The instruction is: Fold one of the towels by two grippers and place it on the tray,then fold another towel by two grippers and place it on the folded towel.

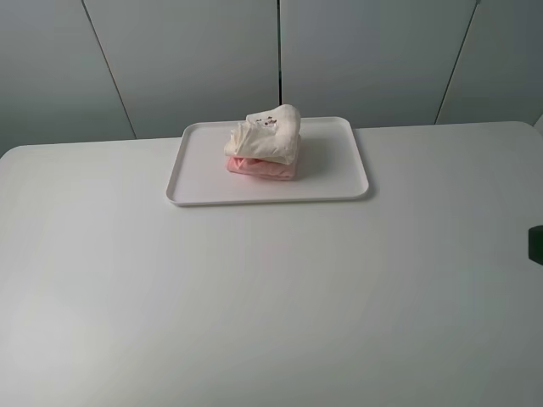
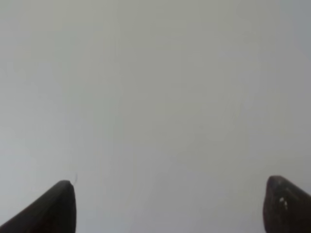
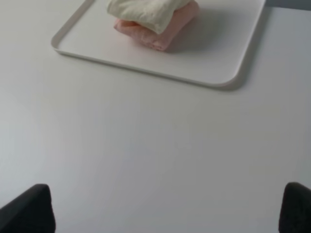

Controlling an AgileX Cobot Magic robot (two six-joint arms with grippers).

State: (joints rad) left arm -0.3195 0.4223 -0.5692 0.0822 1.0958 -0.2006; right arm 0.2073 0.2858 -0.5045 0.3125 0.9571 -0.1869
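Note:
The white tray [image 1: 339, 182] [image 3: 214, 53] lies at the back middle of the table. On it rests the folded pink towel [image 1: 263, 168] [image 3: 167, 29], and the folded cream towel [image 1: 267, 136] [image 3: 143, 10] sits on top of it. My left gripper [image 2: 170, 208] is open over bare table, out of the overhead view. My right gripper [image 3: 167, 208] is open and empty, well back from the tray; only a dark bit [image 1: 536, 244] shows at the overhead view's right edge.
Grey wall panels [image 1: 280, 51] stand behind the white table [image 1: 254, 305].

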